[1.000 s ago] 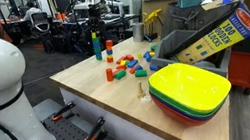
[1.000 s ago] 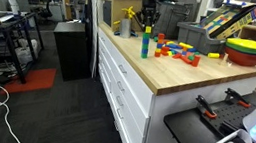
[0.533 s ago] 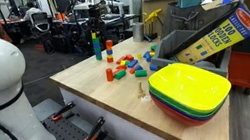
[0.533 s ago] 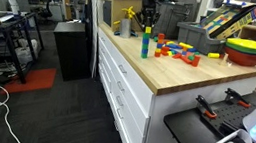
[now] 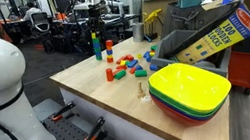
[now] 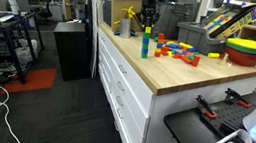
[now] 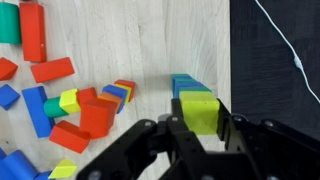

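Note:
My gripper is shut on a yellow-green block, black fingers pressing on both of its sides. Directly beneath it stands a tower of green and blue blocks, close to the wooden table's edge. In both exterior views the gripper hangs straight over the slim upright tower. The held block rests on the tower's top.
Loose coloured blocks lie scattered beside the tower. A stack of yellow, green and red bowls sits further along the table. A block box leans behind it. Beyond the table's edge is dark floor.

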`<act>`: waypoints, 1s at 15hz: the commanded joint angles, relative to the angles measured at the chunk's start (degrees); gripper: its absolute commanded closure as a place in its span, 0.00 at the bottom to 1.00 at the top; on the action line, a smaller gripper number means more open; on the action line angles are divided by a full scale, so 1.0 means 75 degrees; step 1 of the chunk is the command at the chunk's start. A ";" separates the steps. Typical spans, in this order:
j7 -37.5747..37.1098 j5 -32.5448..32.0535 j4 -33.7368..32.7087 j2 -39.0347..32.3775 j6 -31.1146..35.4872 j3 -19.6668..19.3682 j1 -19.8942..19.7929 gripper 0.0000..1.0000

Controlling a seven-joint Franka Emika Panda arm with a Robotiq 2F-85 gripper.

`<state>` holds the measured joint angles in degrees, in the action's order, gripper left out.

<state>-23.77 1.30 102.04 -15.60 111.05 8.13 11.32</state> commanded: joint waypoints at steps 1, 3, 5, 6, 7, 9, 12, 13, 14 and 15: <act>0.0203 0.0114 0.0016 0.0061 -0.0044 -0.0039 0.0030 0.92; 0.0203 0.0112 0.0015 0.0062 -0.0042 -0.0041 0.0036 0.92; 0.0193 0.0099 0.0018 0.0066 -0.0028 -0.0046 0.0043 0.92; 0.0181 0.0096 0.0023 0.0073 0.0004 -0.0050 0.0044 0.92; 0.0166 0.0087 0.0021 0.0071 0.0014 -0.0054 0.0046 0.92; 0.0130 0.0073 0.0017 0.0068 0.0023 -0.0058 0.0054 0.42; 0.0114 0.0073 0.0029 0.0070 0.0035 -0.0056 0.0060 0.27; 0.0111 0.0078 0.0035 0.0072 0.0037 -0.0055 0.0060 0.19; 0.0112 0.0080 0.0043 0.0075 0.0040 -0.0055 0.0060 0.12; 0.0111 0.0086 0.0051 0.0079 0.0044 -0.0055 0.0058 0.04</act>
<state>-23.77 1.31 102.03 -15.60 111.13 8.14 11.56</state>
